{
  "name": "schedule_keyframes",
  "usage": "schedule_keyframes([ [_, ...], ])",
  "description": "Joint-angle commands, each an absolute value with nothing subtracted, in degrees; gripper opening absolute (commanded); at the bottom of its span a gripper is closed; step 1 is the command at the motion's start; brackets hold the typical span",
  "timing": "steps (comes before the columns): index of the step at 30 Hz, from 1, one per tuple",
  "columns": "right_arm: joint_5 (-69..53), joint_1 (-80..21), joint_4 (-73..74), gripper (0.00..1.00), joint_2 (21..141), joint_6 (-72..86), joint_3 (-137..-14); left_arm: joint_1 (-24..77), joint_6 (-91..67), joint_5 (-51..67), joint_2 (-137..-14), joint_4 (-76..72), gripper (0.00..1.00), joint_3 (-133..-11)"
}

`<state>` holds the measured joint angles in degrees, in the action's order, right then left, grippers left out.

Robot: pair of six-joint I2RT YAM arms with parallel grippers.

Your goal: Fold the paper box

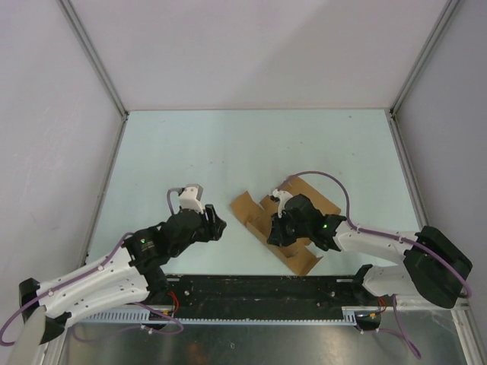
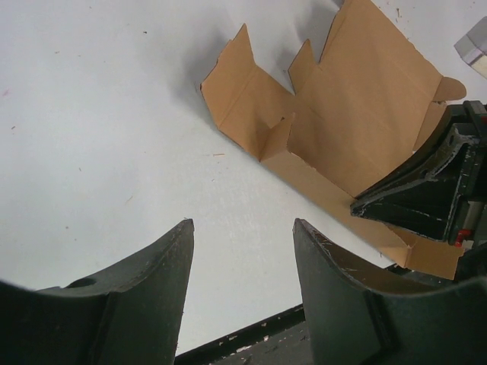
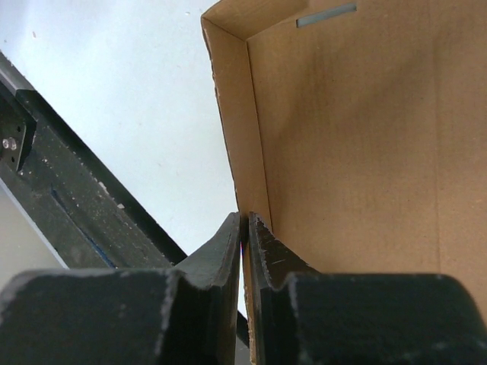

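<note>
**Box right of centre, one gripper on it, the other to its left**

The flat brown cardboard mailer sheet, the paper box point(image 1: 249, 209), lies on the pale table top point(image 1: 228, 144). It is a little right of centre and toward the near side, just beyond the black base rail point(image 1: 259, 287). The right gripper point(image 1: 275, 228) sits over the box's middle, with its fingers pinched together on a raised wall along the box's near side. The rail lies on the near side of that wall. The left gripper point(image 1: 221, 226) hangs left of the box, apart from it, jaws spread over bare table. One flap reaches out leftward, nearest the left gripper
</note>
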<state>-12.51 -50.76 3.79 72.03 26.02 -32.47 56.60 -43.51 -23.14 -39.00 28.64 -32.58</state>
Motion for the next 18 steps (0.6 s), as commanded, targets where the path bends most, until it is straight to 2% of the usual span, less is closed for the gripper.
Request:
schedule_keyframes([
  [1, -14.1, -49.1, 1.0, 0.13, 73.6, 27.3, -30.9, 56.3, -43.5, -22.7, -39.2, 28.4, 0.60, -32.6],
  [18, -13.2, -45.4, 1.0, 0.16, 74.8, 26.3, -28.5, 56.3, -43.2, -23.0, -41.0, 28.4, 0.60, -33.9],
])
